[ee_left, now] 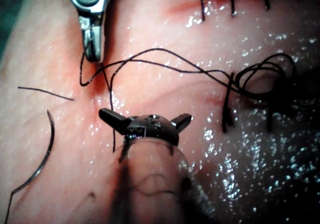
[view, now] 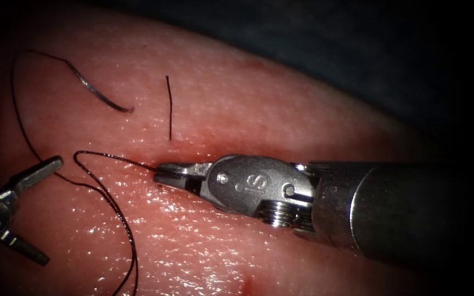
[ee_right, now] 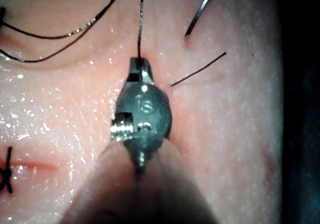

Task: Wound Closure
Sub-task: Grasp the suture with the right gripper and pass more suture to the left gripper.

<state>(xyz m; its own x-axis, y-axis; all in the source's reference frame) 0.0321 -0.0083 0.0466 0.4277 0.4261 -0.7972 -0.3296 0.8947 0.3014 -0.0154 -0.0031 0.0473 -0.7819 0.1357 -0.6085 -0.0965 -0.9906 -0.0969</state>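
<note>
Your right tool is clamped on the thread at its tip; keep that hold firm and the strand unsnagged. Your left tool gapes wide, holding nothing. The needle lies free on the tissue, upper left, beside a cut end.

Your right tool has a rounded silver wrist stamped "S", a stack of pulleys beneath, and a dark thick shaft. Your left tool has slim grey metal jaws.
</note>
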